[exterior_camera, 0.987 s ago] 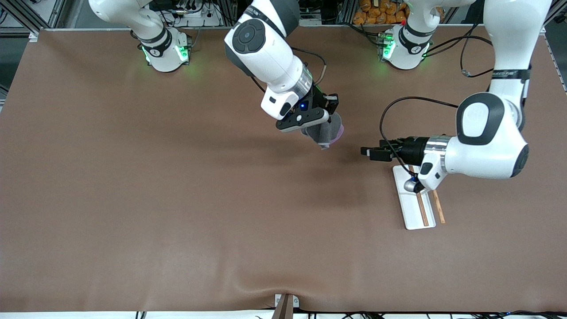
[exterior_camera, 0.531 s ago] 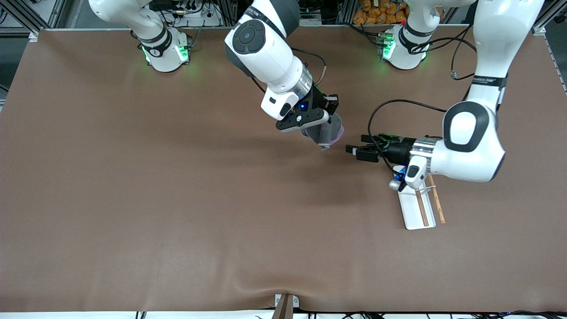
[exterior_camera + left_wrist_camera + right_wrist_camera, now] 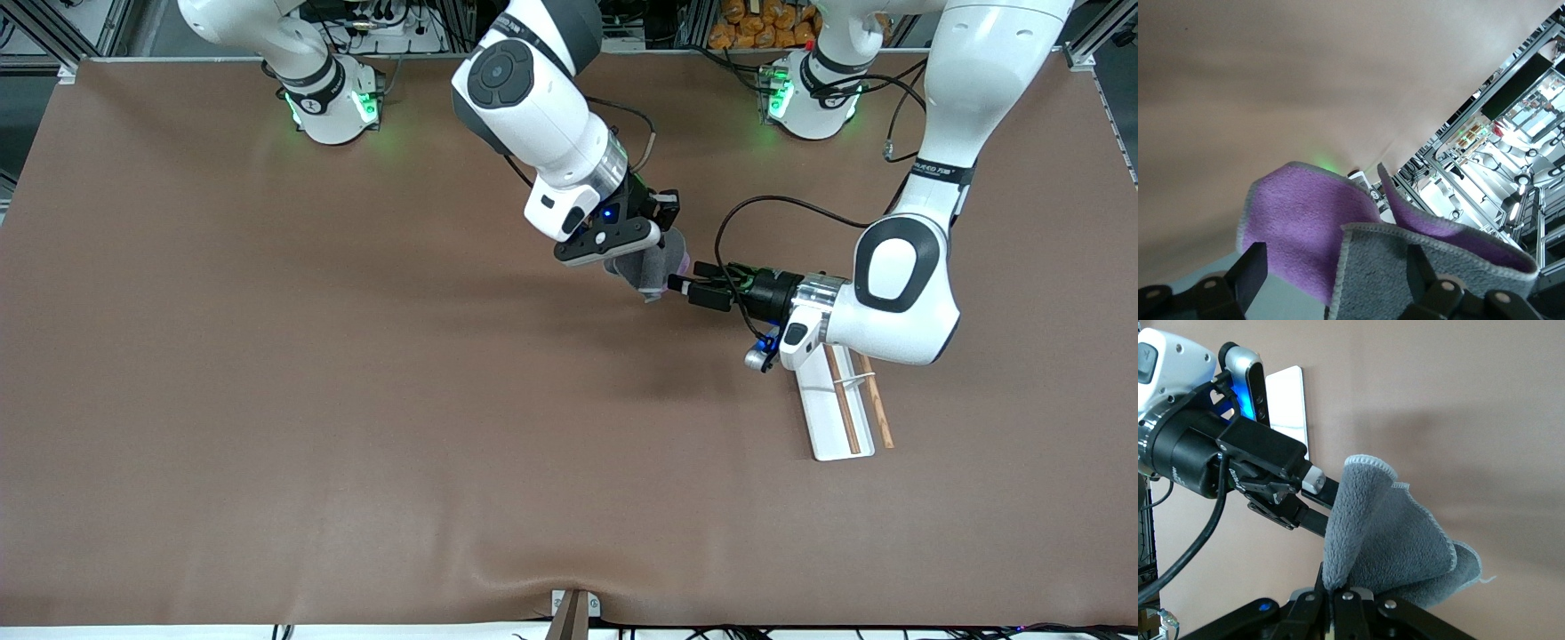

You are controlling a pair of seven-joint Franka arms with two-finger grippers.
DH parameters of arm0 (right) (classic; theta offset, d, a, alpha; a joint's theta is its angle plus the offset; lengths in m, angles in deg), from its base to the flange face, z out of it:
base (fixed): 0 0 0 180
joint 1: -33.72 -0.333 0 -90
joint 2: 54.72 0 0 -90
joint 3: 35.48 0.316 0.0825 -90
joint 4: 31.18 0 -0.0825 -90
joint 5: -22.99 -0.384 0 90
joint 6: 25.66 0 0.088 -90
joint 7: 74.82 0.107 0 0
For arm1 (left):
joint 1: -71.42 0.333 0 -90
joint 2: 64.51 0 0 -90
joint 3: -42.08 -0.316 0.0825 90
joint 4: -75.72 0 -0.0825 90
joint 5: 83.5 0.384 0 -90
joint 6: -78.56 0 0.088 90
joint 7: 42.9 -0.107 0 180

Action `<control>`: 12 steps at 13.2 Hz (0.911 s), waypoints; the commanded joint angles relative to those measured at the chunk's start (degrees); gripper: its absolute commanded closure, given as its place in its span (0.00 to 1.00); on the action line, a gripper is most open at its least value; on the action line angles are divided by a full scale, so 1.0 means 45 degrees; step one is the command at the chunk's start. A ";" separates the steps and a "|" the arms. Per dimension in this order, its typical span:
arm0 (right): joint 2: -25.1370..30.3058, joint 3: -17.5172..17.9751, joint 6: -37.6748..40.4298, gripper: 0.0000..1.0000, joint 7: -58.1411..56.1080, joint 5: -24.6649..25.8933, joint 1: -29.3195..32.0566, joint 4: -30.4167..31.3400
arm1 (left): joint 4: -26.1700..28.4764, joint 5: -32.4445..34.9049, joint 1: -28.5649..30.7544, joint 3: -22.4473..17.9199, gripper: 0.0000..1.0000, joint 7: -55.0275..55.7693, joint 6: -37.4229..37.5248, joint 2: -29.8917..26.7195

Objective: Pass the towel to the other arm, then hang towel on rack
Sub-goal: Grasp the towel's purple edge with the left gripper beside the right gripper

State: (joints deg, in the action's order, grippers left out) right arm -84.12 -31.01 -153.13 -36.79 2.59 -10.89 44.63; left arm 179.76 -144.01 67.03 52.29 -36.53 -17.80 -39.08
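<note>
My right gripper (image 3: 633, 260) is shut on the towel (image 3: 656, 267) and holds it up over the middle of the table. In the right wrist view the towel (image 3: 1385, 533) hangs grey from the shut right gripper (image 3: 1338, 590). My left gripper (image 3: 686, 284) is open, level with the towel, its fingertips at the towel's edge. In the left wrist view the towel's purple face (image 3: 1305, 227) and a grey fold lie between the open left gripper's (image 3: 1336, 283) fingers. The rack (image 3: 822, 418), a white base with two wooden rods, lies on the table under the left arm's wrist.
The brown table cover (image 3: 356, 400) lies bare around the arms. The left arm's black cable (image 3: 756, 209) loops above its wrist. The rack's white base also shows in the right wrist view (image 3: 1286, 400) past the left gripper (image 3: 1313, 505).
My left gripper has moved from beside the rack toward the towel, and its fingers now reach the towel's edge. The right arm and towel have held still.
</note>
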 commanded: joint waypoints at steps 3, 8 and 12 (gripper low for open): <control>-0.0088 -0.0154 -0.0111 1.00 0.0416 0.0198 -0.0203 -0.0149 | 0.0359 -0.1260 0.0253 0.0017 0.15 -0.0908 0.0572 -0.0239; -0.0068 -0.0154 -0.0112 1.00 0.0416 0.0198 -0.0203 -0.0149 | 0.0456 -0.1516 0.0293 0.0017 0.19 -0.1609 0.0691 -0.0064; -0.0088 -0.0154 -0.0131 1.00 0.0416 0.0198 -0.0203 -0.0149 | 0.0417 -0.1886 0.0234 0.0017 0.21 -0.1709 0.0710 0.0053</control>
State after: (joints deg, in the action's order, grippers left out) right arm -84.13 -31.01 -153.21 -36.69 2.72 -10.90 44.63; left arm 181.27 -150.43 67.97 52.29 -43.16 -15.25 -38.74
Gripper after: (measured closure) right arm 0.960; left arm 0.211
